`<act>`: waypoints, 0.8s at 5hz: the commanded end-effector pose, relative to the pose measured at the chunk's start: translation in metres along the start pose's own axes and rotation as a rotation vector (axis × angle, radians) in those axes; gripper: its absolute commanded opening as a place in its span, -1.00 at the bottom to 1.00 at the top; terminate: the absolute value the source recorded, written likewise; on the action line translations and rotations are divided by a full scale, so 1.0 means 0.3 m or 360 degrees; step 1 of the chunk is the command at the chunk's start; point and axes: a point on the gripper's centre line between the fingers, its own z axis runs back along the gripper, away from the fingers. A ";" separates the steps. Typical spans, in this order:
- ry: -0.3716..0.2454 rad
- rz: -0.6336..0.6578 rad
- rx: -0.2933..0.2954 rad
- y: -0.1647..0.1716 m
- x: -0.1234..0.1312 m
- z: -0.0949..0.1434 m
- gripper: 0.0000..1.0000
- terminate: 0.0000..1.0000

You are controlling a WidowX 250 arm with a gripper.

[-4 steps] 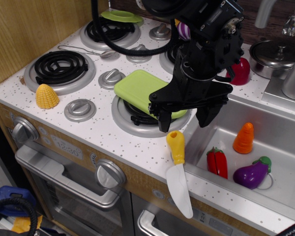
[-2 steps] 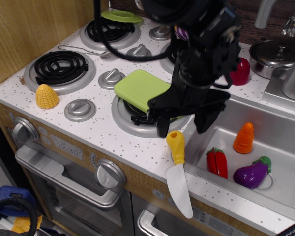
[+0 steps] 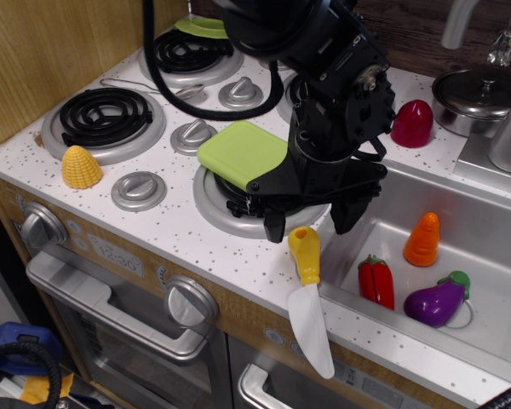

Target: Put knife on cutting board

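The knife (image 3: 307, 294) has a yellow handle and a white blade. It lies on the counter's front edge, handle pointing back, blade hanging past the edge. The light green cutting board (image 3: 241, 154) rests on the front right burner, partly hidden by the arm. My gripper (image 3: 308, 220) is open and empty. Its two black fingers stand just above and to either side of the knife's handle end, not touching it.
The sink (image 3: 485, 256) at right holds a carrot (image 3: 422, 239), a red pepper (image 3: 376, 280) and an eggplant (image 3: 439, 299). A yellow corn (image 3: 82, 167) lies front left. A metal spoon (image 3: 145, 87), a green plate (image 3: 208, 27), a red object (image 3: 411, 123) and a pot (image 3: 475, 95) sit at the back.
The gripper has moved a little left and lower, toward the knife's handle. The knife and the board have not moved.
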 end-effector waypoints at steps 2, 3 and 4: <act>0.0014 -0.0010 -0.0097 0.004 0.011 -0.044 1.00 -1.00; 0.0040 0.0039 -0.0147 -0.001 0.004 -0.061 1.00 -1.00; 0.0041 0.0081 -0.0183 -0.006 -0.001 -0.073 -1.00 -1.00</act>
